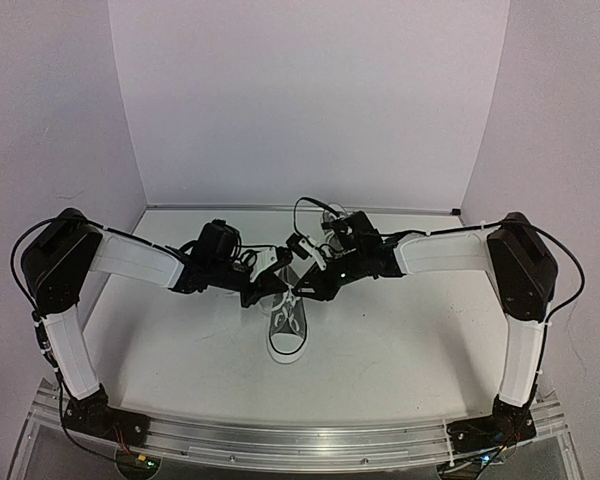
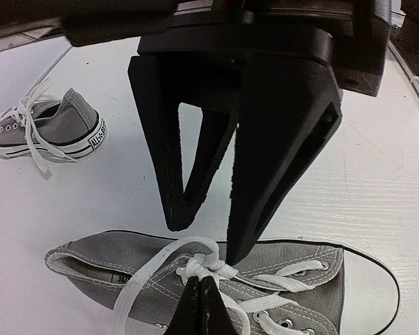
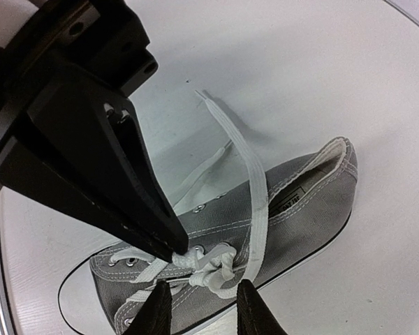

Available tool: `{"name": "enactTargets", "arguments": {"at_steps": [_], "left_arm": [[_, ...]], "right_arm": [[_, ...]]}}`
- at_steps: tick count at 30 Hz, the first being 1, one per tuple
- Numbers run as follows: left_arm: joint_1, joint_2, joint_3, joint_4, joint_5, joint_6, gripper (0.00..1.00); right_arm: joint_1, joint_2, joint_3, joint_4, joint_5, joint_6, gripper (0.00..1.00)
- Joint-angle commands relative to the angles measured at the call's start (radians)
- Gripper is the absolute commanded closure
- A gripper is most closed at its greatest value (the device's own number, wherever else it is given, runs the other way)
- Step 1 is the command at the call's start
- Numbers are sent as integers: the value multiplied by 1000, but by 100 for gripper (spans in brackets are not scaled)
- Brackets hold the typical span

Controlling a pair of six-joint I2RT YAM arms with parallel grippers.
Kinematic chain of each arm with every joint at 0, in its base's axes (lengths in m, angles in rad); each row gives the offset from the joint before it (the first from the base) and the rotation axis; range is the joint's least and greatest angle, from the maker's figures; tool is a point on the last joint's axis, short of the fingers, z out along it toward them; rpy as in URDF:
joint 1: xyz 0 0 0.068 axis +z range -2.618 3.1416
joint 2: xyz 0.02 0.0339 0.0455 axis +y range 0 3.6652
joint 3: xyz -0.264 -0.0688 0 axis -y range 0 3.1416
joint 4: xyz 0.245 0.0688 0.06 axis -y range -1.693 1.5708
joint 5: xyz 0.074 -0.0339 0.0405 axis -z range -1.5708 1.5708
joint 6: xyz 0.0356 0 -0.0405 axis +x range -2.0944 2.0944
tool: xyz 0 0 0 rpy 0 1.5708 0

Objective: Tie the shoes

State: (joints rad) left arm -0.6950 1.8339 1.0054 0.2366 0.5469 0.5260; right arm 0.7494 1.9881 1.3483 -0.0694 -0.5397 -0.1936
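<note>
**White worktop, half-made knot: where it could slip**

Pale walls (image 1: 310,100) on three sides; white worktop (image 1: 410,340), bare apart from the shoes.

- Shoe (image 3: 300,202): grey low-top at mid-worktop, sole down, toe cap toward the arm bases.
- Knot (image 3: 209,262): a small crossing of white lace over the upper eyelets, loose-looking, no bow yet.
- One flat lace (image 3: 230,136) runs from the knot up past the collar and out onto the worktop, its tip lying free.
- Left fingers (image 3: 136,216): pressed together, tips right at the knot. Cannot tell whether a strand is caught between them.
- Right fingers (image 3: 157,310): spread, standing either side of the knot, holding nothing.

Risks, as I judge them:
- If the right fingers pinch the bunched knot rather than a single strand, pulling would drag the light shoe instead of tightening.
- If the left tips hold no lace, any tension could open the crossing again.
- The two sets of tips sit almost touching, so a small misaim means finger on finger.
- The free lace end may get swept aside by a wrist.

Around:
- Both wrists crowd over the shoe and hide its middle from above.
- Second shoe (image 2: 63,125): well apart toward the back, laces trailing loose, not in the way.
</note>
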Motion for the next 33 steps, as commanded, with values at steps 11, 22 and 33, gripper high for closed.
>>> {"name": "enactTargets", "arguments": {"at_steps": [11,22,33], "left_arm": [[15,5,27,33,70,25,100],[17,8,29,41,93,24,100],[24,0,19,34,119,43,100]], "right_arm": [[4,22,10,48,-50,-121,72],[4,40,22,60,-66,-139,73],[4,-20,-48,157,-62,-230,66]]}}
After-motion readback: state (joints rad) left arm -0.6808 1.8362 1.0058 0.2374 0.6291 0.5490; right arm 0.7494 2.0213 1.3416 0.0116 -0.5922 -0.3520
